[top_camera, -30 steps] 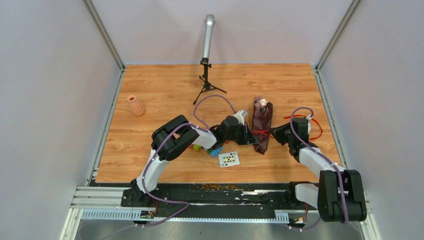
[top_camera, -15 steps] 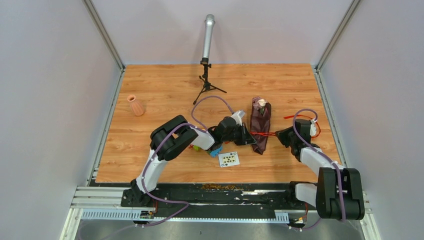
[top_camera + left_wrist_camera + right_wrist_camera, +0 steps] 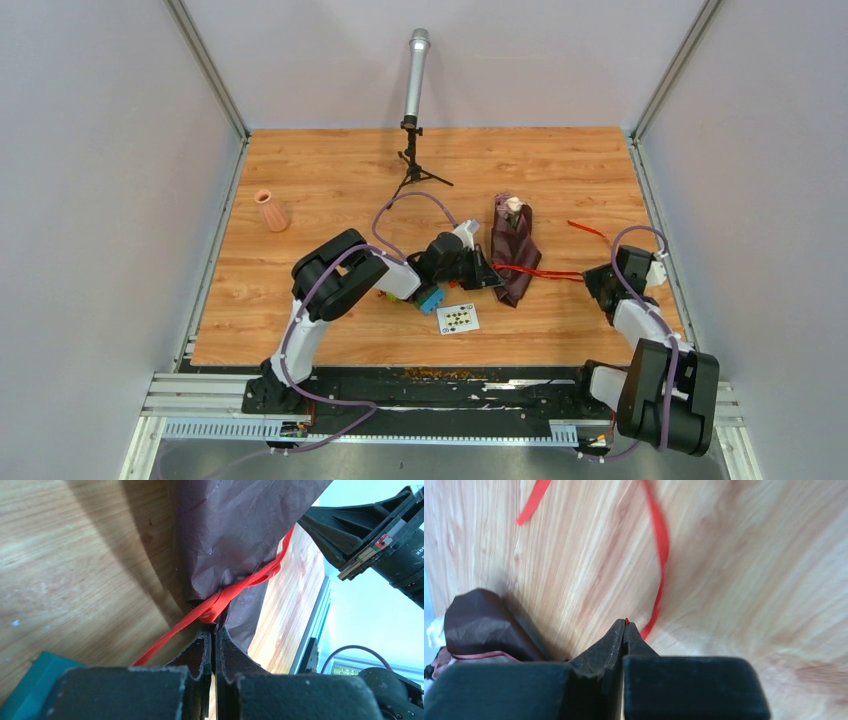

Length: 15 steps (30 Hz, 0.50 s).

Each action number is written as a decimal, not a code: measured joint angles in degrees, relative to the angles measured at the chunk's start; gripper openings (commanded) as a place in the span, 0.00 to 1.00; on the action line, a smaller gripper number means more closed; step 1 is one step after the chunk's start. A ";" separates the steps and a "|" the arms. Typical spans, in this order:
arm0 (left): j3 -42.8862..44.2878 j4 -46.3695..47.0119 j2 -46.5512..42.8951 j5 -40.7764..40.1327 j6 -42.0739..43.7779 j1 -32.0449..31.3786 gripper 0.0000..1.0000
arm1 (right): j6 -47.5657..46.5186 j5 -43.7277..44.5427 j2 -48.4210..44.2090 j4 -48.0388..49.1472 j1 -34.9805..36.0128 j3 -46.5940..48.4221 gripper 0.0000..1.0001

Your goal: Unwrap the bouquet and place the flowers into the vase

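The left tool (image 3: 212, 630) pinches the bouquet (image 3: 513, 250) at its knot. The right tool (image 3: 625, 625) clamps the red ribbon (image 3: 555, 273) — taut between them — with the vase (image 3: 270, 210) far left on the counter (image 3: 330, 160).

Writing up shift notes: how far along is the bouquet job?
Done: nothing complete yet. In hand: the left gripper pinches the red ribbon at the maroon wrap, the right gripper holds its other stretch, taut between them. To do: the ribbon still binds the wrap, which encloses the roses, and the pink vase stands flowerless at far left.
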 measured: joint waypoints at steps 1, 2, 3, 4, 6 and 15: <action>-0.31 -0.04 -0.24 -0.02 0.02 0.17 0.00 | -0.55 0.17 -0.42 -0.52 -0.96 0.02 0.00; -0.61 -0.07 -0.50 -0.02 0.02 0.37 0.00 | -1.07 0.39 -0.85 -1.07 -1.97 0.09 0.00; -0.92 -0.07 -0.72 -0.02 0.02 0.55 0.00 | -1.46 0.61 -1.22 -1.53 -2.67 0.15 0.00; -1.25 -0.17 -1.03 -0.02 0.04 0.76 0.00 | -2.05 0.90 -1.68 -2.14 -3.52 0.26 0.00; -1.81 -0.66 -1.64 -0.07 0.24 1.16 0.00 | -2.91 1.46 -2.29 -3.04 -4.55 0.59 0.00; -3.06 -3.78 -4.04 -0.57 1.97 2.29 0.00 | -6.23 4.11 -2.56 -3.89 -7.52 2.40 0.00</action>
